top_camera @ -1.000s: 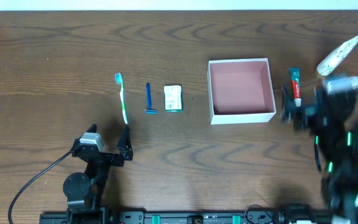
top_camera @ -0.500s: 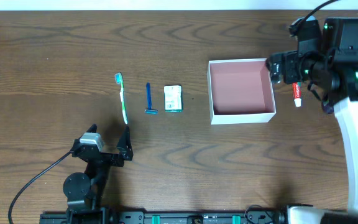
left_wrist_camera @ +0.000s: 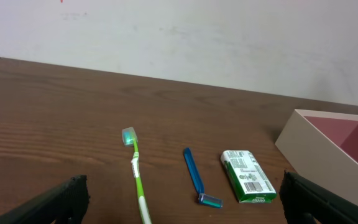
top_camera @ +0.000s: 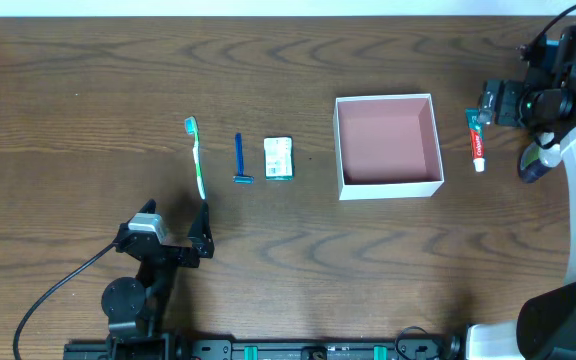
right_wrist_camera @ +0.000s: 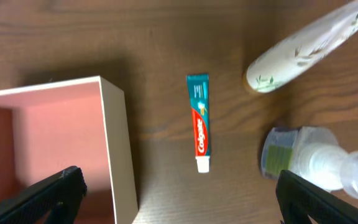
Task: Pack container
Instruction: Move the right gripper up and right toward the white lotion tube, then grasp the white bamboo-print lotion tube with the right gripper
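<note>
The container (top_camera: 388, 182) is a square white-walled box with a pink inside, standing empty at mid-table; its right wall (right_wrist_camera: 118, 146) shows in the right wrist view. A toothpaste tube (top_camera: 477, 140) (right_wrist_camera: 200, 121) lies just right of it. My right gripper (top_camera: 503, 104) (right_wrist_camera: 188, 199) hovers open above the tube, holding nothing. To the left lie a green toothbrush (top_camera: 198, 160) (left_wrist_camera: 137, 177), a blue razor (top_camera: 239, 158) (left_wrist_camera: 194, 177) and a small green box (top_camera: 279, 158) (left_wrist_camera: 247, 177). Near the front edge, my left gripper (top_camera: 173, 232) (left_wrist_camera: 185, 208) rests open and empty, facing these three items.
A white leaf-printed tube (right_wrist_camera: 303, 46) and a clear spray bottle (right_wrist_camera: 309, 165) (top_camera: 530, 166) lie right of the toothpaste, close to the right arm. A cable (top_camera: 53, 295) runs from the left gripper along the front left.
The right arm came lower, passed over the container's right wall, and now sits further right above the toothpaste. The left arm and all items stayed put.
</note>
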`<state>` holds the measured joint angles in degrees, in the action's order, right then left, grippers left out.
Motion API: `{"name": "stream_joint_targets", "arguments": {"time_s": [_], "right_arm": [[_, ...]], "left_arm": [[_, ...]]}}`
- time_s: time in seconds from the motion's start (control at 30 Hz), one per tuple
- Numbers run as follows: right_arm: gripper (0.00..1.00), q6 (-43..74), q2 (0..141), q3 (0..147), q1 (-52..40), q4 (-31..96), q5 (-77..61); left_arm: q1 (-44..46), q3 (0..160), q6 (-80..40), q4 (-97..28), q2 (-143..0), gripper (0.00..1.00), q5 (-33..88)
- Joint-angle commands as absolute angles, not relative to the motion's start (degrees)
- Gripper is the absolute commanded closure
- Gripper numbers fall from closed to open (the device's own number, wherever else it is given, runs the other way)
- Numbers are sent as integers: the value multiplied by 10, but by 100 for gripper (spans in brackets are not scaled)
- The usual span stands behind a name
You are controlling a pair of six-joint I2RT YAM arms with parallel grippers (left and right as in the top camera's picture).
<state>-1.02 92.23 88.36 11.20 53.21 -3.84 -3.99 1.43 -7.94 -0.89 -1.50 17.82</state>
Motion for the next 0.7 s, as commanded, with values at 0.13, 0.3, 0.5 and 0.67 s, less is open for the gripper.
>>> {"name": "stream_joint_targets", "arguments": {"time_s": [0.13,0.3,0.5,0.67], "right_arm": [[1,0,918,894,117,521,-94],[1,2,918,895,117,496,-128],[1,16,917,905,117,468,-143],[4,54,916,937,127,464,-68]], "left_arm": [[-42,4,-84,-27,-15,2,184],[-42,4,-84,-27,-15,2,184],[-42,4,-84,-27,-15,2,184],[-42,4,-84,-27,-15,2,184]]}}
